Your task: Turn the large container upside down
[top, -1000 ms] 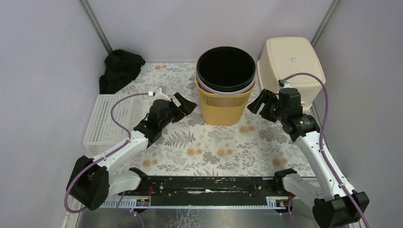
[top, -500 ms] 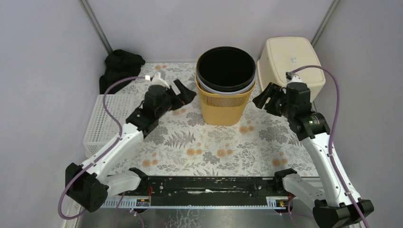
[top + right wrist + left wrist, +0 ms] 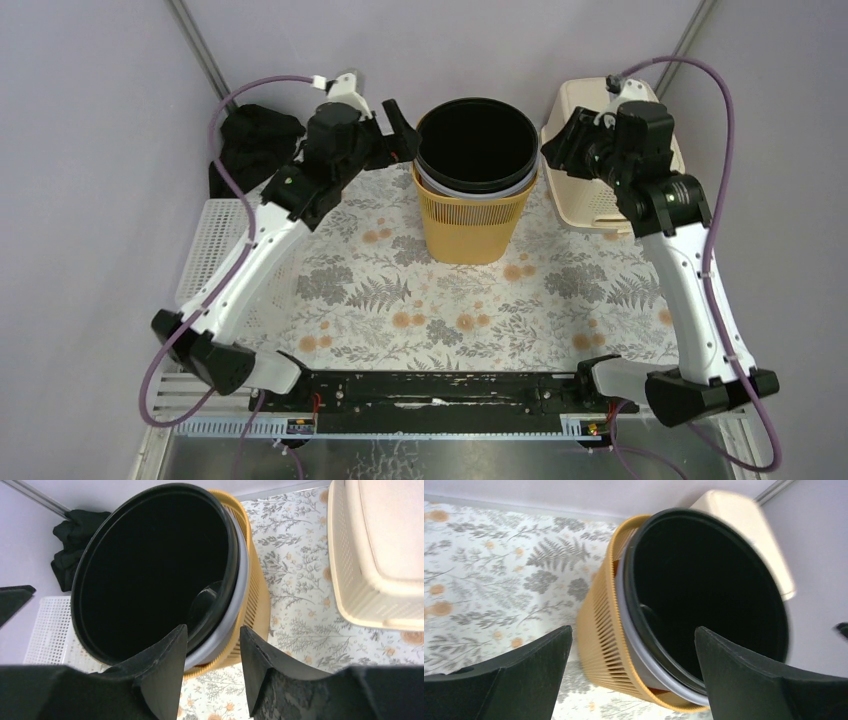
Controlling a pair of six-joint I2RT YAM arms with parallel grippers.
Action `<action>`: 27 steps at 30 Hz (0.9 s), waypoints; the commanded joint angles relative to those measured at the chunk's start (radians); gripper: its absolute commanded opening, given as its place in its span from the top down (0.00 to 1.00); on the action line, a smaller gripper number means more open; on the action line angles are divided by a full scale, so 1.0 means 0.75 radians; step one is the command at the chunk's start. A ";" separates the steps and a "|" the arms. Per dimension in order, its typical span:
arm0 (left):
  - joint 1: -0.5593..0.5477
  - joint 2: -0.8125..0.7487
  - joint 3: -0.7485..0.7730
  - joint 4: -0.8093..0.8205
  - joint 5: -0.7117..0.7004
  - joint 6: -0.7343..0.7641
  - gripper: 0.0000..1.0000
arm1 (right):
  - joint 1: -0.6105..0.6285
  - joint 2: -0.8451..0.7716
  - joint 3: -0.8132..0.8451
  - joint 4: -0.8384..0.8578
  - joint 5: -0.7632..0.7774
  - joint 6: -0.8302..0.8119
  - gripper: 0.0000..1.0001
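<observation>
large container (image 3: 470,225): stands upright, mouth up, at back middle of table (image 3: 400,290), black bin (image 3: 475,145) nested inside | left gripper (image 3: 403,128): jaws spread wide, just beside left rim, apart from it | right gripper (image 3: 557,145): jaws parted more narrowly, near right rim, contact unclear | beige bin (image 3: 585,100): just right of container

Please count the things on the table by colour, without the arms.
Black: 2, round plastic bucket, crumpled cloth
Grey: 1, plastic liner under its rim
Yellow: 1, slatted plastic bin
Cream: 1, lidded plastic basket
White: 1, mesh tray
Total: 6
</observation>
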State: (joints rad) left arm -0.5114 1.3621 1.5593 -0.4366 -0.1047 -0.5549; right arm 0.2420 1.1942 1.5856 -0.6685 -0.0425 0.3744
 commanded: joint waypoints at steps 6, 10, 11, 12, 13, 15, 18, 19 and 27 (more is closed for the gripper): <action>-0.022 0.266 0.313 -0.334 -0.141 0.218 0.01 | -0.004 0.301 0.311 -0.090 0.091 -0.206 0.50; -0.032 0.319 0.381 -0.361 -0.141 0.233 0.06 | -0.003 0.336 0.307 -0.058 0.104 -0.212 0.52; -0.036 0.334 0.398 -0.369 -0.146 0.236 0.08 | -0.004 0.342 0.306 -0.050 0.104 -0.212 0.53; -0.041 0.346 0.411 -0.380 -0.156 0.241 0.09 | -0.004 0.348 0.308 -0.044 0.102 -0.214 0.54; -0.046 0.355 0.429 -0.388 -0.172 0.245 0.10 | -0.003 0.353 0.310 -0.039 0.102 -0.215 0.54; -0.057 0.368 0.447 -0.397 -0.201 0.256 0.11 | -0.003 0.360 0.314 -0.031 0.098 -0.219 0.55; -0.069 0.377 0.465 -0.399 -0.231 0.272 0.13 | -0.003 0.372 0.325 -0.025 0.092 -0.231 0.55; -0.072 0.383 0.474 -0.405 -0.240 0.276 0.14 | -0.003 0.377 0.331 -0.026 0.090 -0.236 0.56; -0.115 0.439 0.548 -0.444 -0.305 0.299 0.21 | -0.002 0.410 0.364 -0.035 0.093 -0.259 0.58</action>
State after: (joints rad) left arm -0.5770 1.6775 1.9247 -0.7517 -0.2806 -0.3626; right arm 0.2420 1.4933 1.8080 -0.7223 0.0113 0.2115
